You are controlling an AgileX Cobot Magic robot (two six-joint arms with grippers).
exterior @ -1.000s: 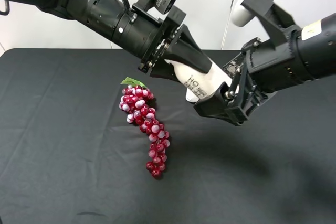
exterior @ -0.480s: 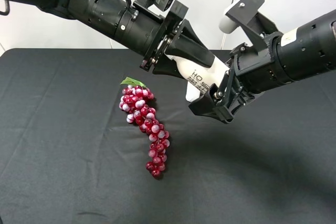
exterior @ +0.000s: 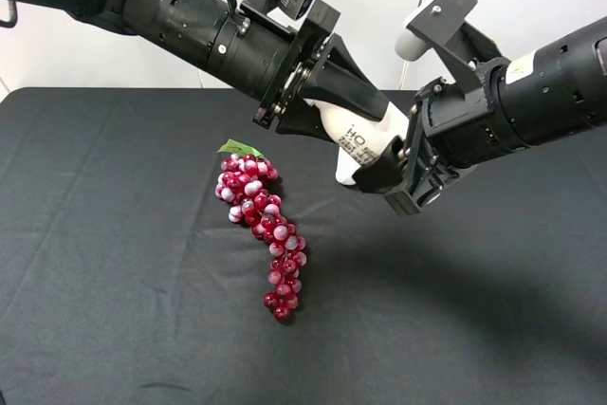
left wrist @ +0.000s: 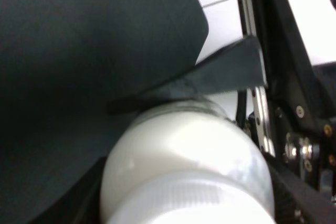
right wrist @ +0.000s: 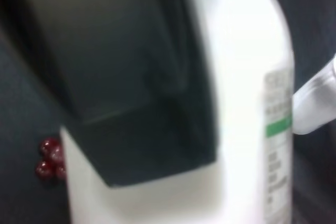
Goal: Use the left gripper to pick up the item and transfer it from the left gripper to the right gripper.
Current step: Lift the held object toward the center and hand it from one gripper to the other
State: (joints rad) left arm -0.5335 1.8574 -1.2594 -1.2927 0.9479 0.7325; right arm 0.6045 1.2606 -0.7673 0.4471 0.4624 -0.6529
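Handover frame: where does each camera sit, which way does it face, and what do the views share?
Exterior high: high off the arms, looking down on the table; shows left arm, left tool, right arm, right tool, bottle, grapes.
Left wrist: on the left arm, looking at the bottle's rounded end; blurred dark tool parts show.
Right wrist: on the right arm, facing the bottle's labelled side; a dark finger crosses it.
Shared: every view has the bottle; exterior and right wrist both show grapes.

right gripper (exterior: 387,180) moves in from lower right, jaws go from wide open to clamped on white bottle (exterior: 365,139) bottom end
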